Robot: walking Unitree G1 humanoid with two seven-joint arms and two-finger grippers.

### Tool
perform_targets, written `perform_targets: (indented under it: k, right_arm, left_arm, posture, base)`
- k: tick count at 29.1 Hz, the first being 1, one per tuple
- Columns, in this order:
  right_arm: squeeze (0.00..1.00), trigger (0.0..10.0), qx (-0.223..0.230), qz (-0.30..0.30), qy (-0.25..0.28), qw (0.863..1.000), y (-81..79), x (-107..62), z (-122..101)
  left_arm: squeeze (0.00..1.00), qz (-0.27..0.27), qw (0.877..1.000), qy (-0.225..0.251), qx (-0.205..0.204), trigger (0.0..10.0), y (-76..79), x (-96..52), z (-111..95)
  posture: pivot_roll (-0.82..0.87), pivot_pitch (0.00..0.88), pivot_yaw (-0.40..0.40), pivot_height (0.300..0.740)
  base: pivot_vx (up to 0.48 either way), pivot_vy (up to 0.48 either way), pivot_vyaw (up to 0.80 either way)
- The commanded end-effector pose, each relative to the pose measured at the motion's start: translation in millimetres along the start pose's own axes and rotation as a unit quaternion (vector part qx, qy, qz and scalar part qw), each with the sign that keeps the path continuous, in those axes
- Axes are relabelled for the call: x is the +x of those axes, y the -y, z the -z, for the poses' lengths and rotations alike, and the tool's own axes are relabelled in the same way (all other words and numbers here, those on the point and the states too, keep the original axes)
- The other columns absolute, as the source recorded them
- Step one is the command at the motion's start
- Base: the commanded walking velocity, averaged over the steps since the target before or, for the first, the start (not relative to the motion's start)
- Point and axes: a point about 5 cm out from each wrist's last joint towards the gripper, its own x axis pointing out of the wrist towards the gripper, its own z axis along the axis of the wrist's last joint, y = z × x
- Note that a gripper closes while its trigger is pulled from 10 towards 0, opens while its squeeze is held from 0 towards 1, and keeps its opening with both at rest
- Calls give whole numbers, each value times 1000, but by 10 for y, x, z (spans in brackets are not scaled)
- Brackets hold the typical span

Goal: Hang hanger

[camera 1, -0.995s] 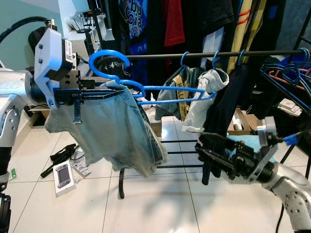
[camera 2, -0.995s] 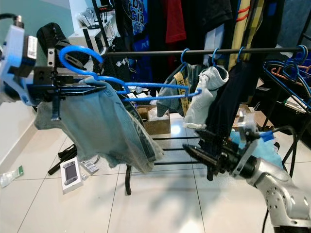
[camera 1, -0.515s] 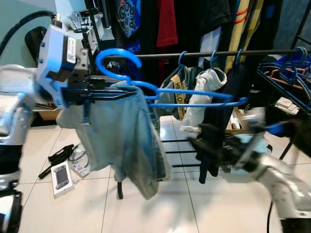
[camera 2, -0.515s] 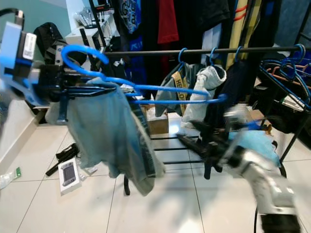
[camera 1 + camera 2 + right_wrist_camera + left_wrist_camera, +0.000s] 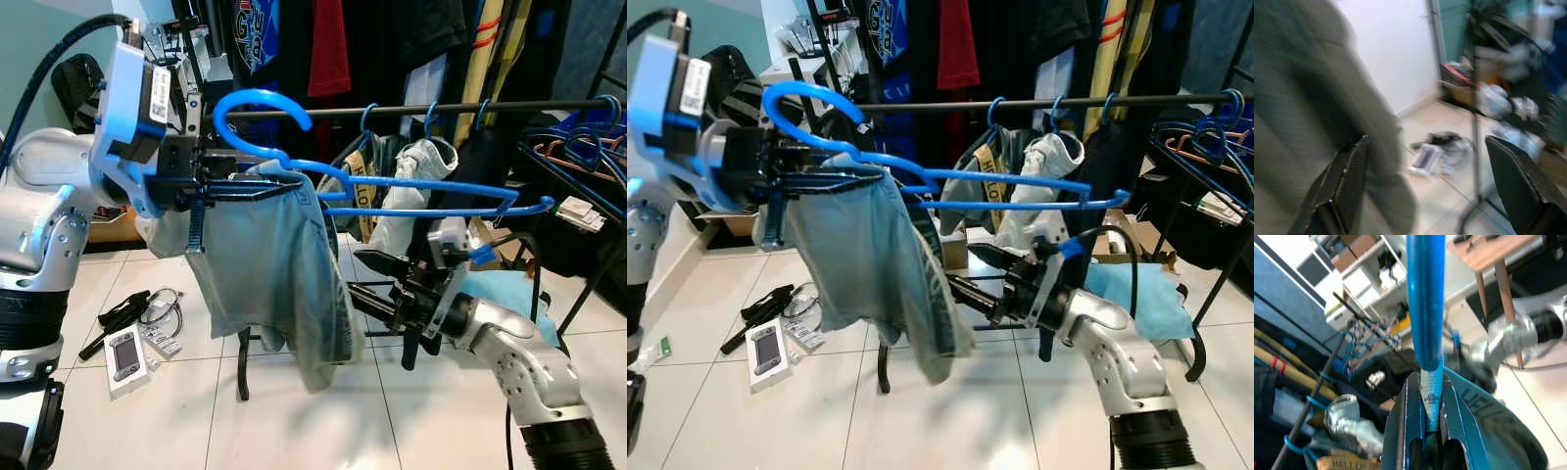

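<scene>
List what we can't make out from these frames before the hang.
- Left gripper contact: in the left wrist view its fingers close on the blue hanger; the grip beneath is cut off by the frame edge.
- Right gripper tips: in the eye views they show right beside the pale denim garment, so contact is unclear.
- Right wrist view: blurred; the floor clutter is unreadable.
- Rail: its left end is lost among dark hanging clothes.

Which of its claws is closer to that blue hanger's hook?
Left. The left gripper clamps the blue hanger just below its hook; the right gripper reaches open, lower down, by the hanging denim shorts.
</scene>
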Motion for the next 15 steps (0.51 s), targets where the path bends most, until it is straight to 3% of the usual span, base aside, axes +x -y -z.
perform_targets:
  k: [1, 7, 9, 15]
  right_arm:
    - [0, 10000, -15, 23, -21, 999, 29, 83, 50]
    - [0, 10000, -7, 14, -7, 1000, -23, 209, 59]
    - [0, 10000, -4, -21, 18, 1000, -106, 236, -6]
    - [0, 10000, -2, -62, 43, 997, -184, 200, -87]
  left_arm:
    - [0, -4, 1000, 18, 12, 0, -30, 30, -84]
    - [0, -8, 999, 28, 14, 235, -52, 72, -101]
    - [0, -6, 1000, 27, 13, 510, -51, 82, -92]
    - [0, -6, 1000, 22, 12, 510, -50, 80, -67]
  posture:
    - [-68, 0, 72, 740]
    - [-62, 0, 72, 740]
    - [-58, 0, 72, 740]
    - [-59, 0, 73, 740]
  base:
    - [0, 0, 0]
    - [0, 0, 0]
    - [0, 0, 0]
    - [0, 0, 0]
